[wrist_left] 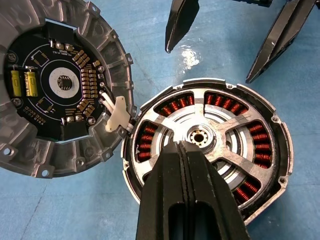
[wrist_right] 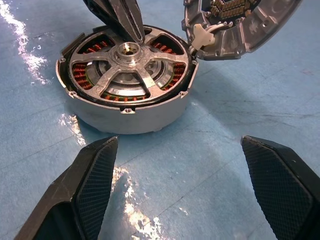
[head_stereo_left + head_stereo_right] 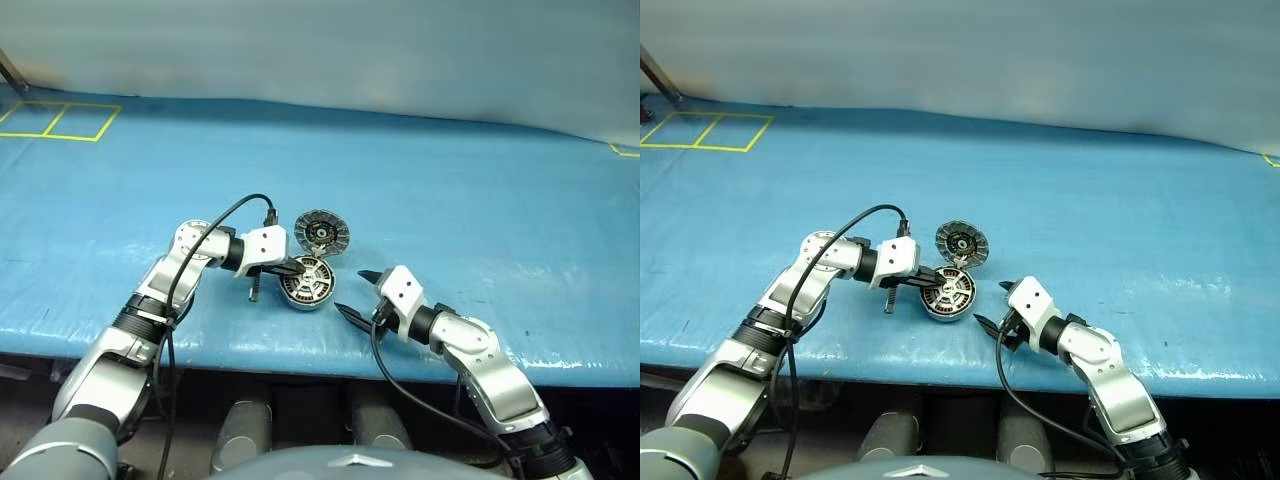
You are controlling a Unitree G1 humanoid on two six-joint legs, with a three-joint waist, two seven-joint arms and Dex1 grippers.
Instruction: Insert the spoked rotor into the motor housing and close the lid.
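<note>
- Presently the spoked rotor sits inside the motor housing, copper windings showing between its spokes; both lie at centre frame in the left eye view, on the blue table.
- Lid stands open, hinged at the housing's rim, ribbed inner face and dark circuit board exposed.
- Left gripper: fingers closed together, empty, tips over the rotor's hub.
- Right gripper: fingers spread wide, empty, just beside the housing, lower right of it in the left eye view.
</note>
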